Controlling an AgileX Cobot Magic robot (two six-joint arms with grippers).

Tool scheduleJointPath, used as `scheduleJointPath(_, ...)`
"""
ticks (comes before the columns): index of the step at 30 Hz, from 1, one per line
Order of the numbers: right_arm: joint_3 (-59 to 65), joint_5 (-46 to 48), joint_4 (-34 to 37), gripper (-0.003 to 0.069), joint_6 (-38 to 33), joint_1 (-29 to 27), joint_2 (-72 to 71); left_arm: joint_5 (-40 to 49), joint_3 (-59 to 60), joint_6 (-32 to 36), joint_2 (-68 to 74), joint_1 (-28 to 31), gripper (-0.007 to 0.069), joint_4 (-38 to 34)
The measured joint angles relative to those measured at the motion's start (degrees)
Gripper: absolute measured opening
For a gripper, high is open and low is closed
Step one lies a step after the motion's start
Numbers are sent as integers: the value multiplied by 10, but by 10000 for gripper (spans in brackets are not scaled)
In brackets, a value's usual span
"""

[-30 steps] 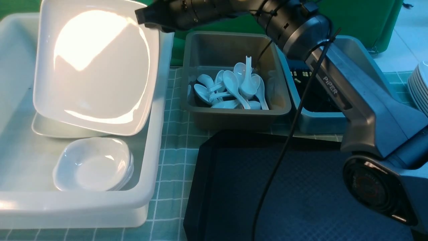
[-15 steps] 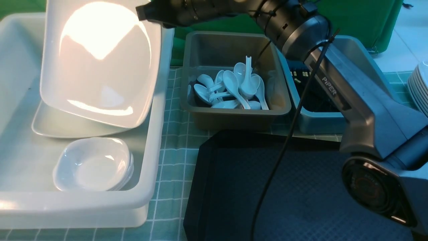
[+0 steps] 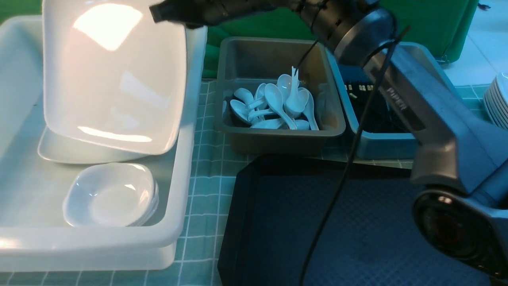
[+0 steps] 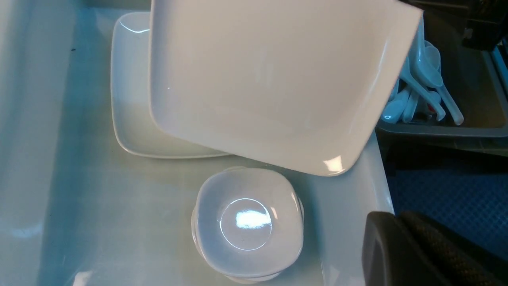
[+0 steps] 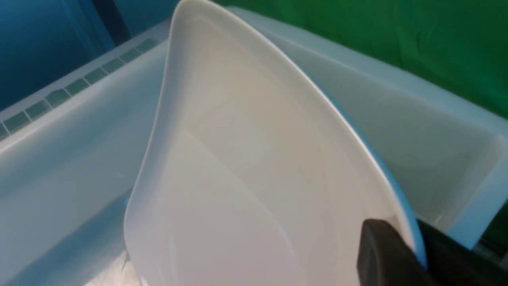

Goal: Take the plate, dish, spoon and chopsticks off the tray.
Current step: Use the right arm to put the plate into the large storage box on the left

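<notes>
My right gripper (image 3: pixel 174 14) is shut on the rim of the large white square plate (image 3: pixel 115 79), which hangs tilted over the white tub (image 3: pixel 186 171). From the right wrist the plate (image 5: pixel 246 178) is pinched at its edge by my right gripper (image 5: pixel 412 238). A stack of small white dishes (image 3: pixel 111 194) sits in the tub below it. The black tray (image 3: pixel 357 222) lies front right, and nothing rests on the part that shows. My left gripper (image 4: pixel 397 222) is shut and empty beside the tub wall. White spoons (image 3: pixel 278 103) fill the grey tub. Black chopsticks (image 3: pixel 359 87) lie in the blue tub.
Another white plate (image 3: pixel 59 149) lies flat in the tub under the held one. The grey tub (image 3: pixel 278 137) and blue tub (image 3: pixel 377 149) stand behind the tray. A stack of white plates (image 3: pixel 498 103) sits at the far right edge. My right arm (image 3: pixel 416 103) crosses above both tubs.
My right gripper has risen a little with the plate. The plate has turned squarer and its low edge has lifted slightly.
</notes>
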Motion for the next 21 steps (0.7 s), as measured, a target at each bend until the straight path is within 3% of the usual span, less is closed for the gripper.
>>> scheduleJointPath(9, -5, 17, -3, 55, 37, -4, -30, 0, 0, 1, 0, 0, 11, 0)
scheduleJointPath(21, -7, 131, -12, 55, 11, -36, -82, 0, 0, 14, 0, 0, 11, 3)
